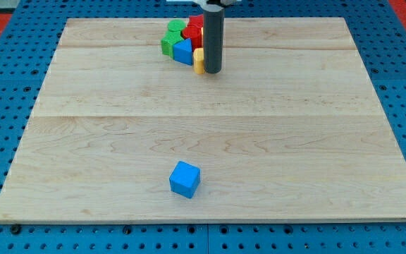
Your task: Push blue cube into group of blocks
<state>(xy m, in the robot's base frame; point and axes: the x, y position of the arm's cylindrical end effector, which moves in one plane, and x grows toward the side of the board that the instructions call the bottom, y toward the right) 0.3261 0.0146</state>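
Camera view: wooden board (210, 127) on blue pegboard (5, 85).

Blue cube (185, 178) alone near bottom edge, slightly left of centre, well apart from everything.

Group of blocks (185, 44) at far top centre: green (172, 39), red (194, 29), second blue (183, 51), yellow (199, 61), all touching.

Rod only, no jaws to spread or close; holds nothing. My tip (212, 72) at far top, just right of yellow block, seemingly touching it.

Step in hand, judged: bring tip round below blue cube, keeping wide of it. Push straight toward top, through cube's middle, to stop it spinning aside.
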